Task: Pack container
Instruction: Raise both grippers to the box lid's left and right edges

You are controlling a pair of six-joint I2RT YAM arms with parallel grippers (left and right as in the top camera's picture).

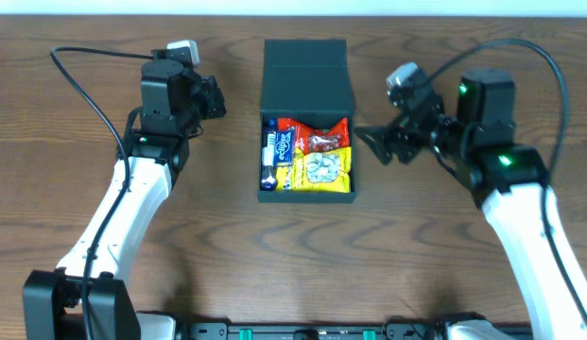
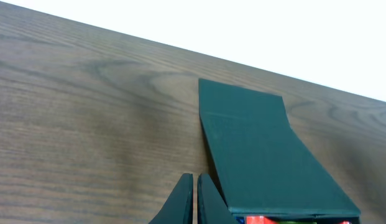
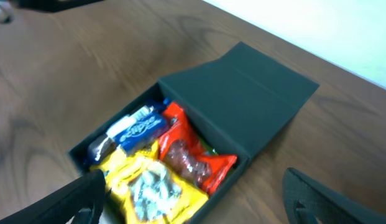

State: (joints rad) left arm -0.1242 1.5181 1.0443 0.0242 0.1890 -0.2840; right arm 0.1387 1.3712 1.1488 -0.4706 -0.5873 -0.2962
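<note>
The table (image 1: 388,246) carries the container (image 1: 306,196) between the two grippers, just in front of the right one's fingers. Its lid (image 1: 307,76) is folded back, on the far side of the box. Yellow (image 1: 321,170), red (image 1: 319,140) and blue (image 1: 274,151) packets fill it. The right gripper (image 1: 369,144) is spread wide and empty. The left gripper (image 2: 196,180) has its fingers pressed together on nothing. Likely risks: nothing braces the box, so a push on the lid may slide it, and the red packet may catch the closing lid.
</note>
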